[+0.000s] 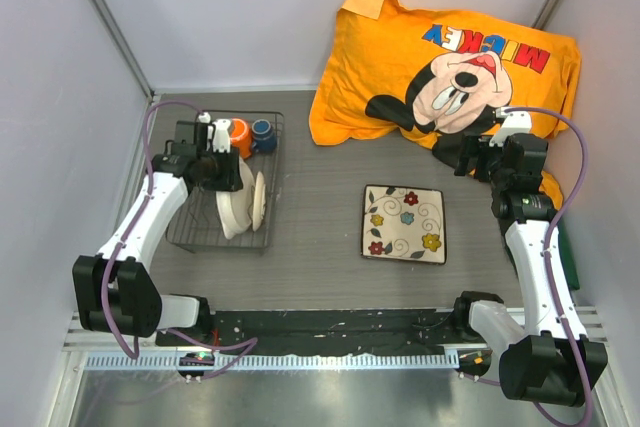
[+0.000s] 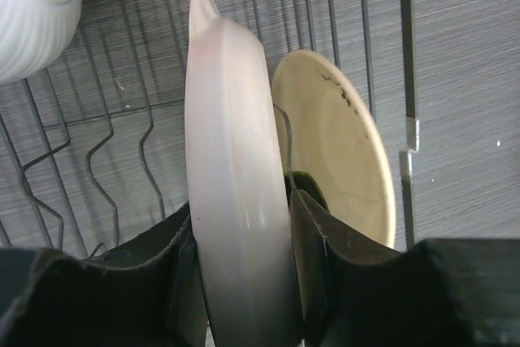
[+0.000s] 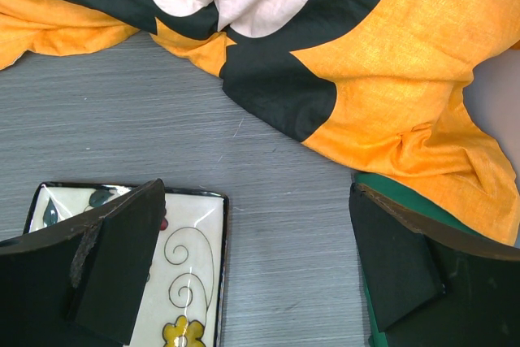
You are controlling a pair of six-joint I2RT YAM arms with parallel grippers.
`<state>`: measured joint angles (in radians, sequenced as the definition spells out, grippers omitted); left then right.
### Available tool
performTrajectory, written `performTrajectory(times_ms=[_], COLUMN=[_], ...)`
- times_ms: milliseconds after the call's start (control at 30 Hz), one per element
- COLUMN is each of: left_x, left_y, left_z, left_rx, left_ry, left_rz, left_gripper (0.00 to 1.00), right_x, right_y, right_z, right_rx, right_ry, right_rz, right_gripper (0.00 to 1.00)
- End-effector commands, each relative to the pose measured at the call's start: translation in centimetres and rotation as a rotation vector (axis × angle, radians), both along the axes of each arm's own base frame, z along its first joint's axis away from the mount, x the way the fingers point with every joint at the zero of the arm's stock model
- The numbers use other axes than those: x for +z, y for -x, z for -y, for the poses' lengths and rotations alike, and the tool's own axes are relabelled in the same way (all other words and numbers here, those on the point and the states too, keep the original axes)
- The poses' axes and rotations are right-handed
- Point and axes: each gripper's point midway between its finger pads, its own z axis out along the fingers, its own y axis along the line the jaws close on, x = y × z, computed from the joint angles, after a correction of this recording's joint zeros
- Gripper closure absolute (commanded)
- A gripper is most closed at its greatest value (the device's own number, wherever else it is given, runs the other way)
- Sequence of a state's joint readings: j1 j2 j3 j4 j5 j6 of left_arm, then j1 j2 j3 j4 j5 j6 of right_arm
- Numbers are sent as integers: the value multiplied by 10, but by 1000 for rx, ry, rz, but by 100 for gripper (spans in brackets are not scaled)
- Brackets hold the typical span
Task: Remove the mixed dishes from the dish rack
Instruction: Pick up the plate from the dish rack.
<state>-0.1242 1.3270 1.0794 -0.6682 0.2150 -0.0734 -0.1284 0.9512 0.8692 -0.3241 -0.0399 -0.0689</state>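
The dish rack (image 1: 188, 232) stands at the left of the table, with an orange mug (image 1: 240, 135) and a small dark-blue cup (image 1: 263, 133) at its far end. A thick white dish (image 2: 231, 160) stands on edge in the rack (image 2: 406, 79). My left gripper (image 2: 242, 201) (image 1: 222, 172) is shut on its rim, one jaw pressed against each face. Right behind the dish leans the cream round plate (image 2: 341, 152) (image 1: 259, 199). A small white ribbed bowl (image 2: 32, 6) shows at the upper left. The square flowered plate (image 1: 405, 222) (image 3: 195, 241) lies flat on the table. My right gripper (image 1: 465, 157) (image 3: 256, 201) hangs open above the table to its right.
An orange Mickey cloth (image 1: 450, 57) (image 3: 390, 62) covers the back right of the table. A green object (image 3: 406, 201) lies at the table's right edge under my right finger. Grey walls close in on the left, back and right.
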Motion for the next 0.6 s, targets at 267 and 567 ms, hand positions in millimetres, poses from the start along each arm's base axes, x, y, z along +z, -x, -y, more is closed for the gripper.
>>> performTrajectory(times_ms=[267, 567], left_x=[58, 66], left_y=[-16, -18], left_z=[16, 21], left_rx=[-113, -136], left_ry=[51, 71], left_rz=[165, 173], left_gripper=[100, 100], right_x=[22, 20], right_y=[-3, -3], right_z=[2, 1], right_rx=[-2, -1], right_ry=[7, 6], right_rz=[61, 56], right_gripper=[0, 1])
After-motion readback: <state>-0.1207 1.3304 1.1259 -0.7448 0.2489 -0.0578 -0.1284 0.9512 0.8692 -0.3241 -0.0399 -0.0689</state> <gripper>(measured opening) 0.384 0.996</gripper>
